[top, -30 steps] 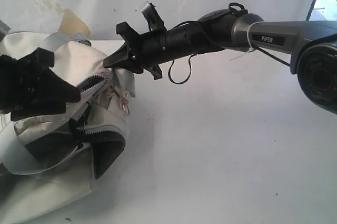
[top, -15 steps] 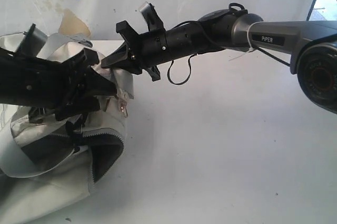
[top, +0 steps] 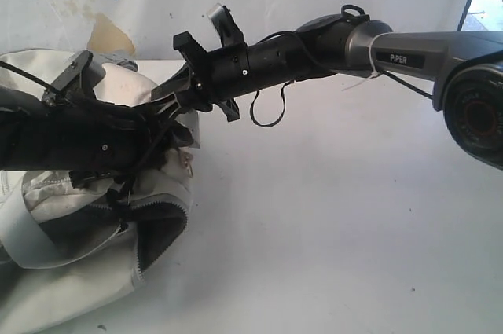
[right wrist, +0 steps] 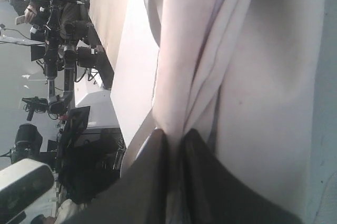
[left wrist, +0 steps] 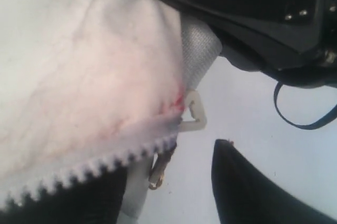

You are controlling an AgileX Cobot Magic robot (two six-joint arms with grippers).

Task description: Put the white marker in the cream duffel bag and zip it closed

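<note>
Your right claw [right wrist: 176, 138] is pinched tight on a fold of the soft cream fabric duffel bag [top: 86, 279] lying on the white surface [top: 330, 232]. Your left claw [top: 177, 130] hovers beside the bag's grey zipper teeth [left wrist: 95, 167], and it stands about half open.

Left arm [top: 78, 141] overlies cream duffel bag [top: 63, 287]

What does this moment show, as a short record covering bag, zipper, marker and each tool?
bag: cream duffel bag lying on the white table
zipper: partly open, dark lining showing
white marker: not in view
right tool: shut on a fold of the bag's fabric
left tool: open, beside the zipper pull, holding nothing
</note>
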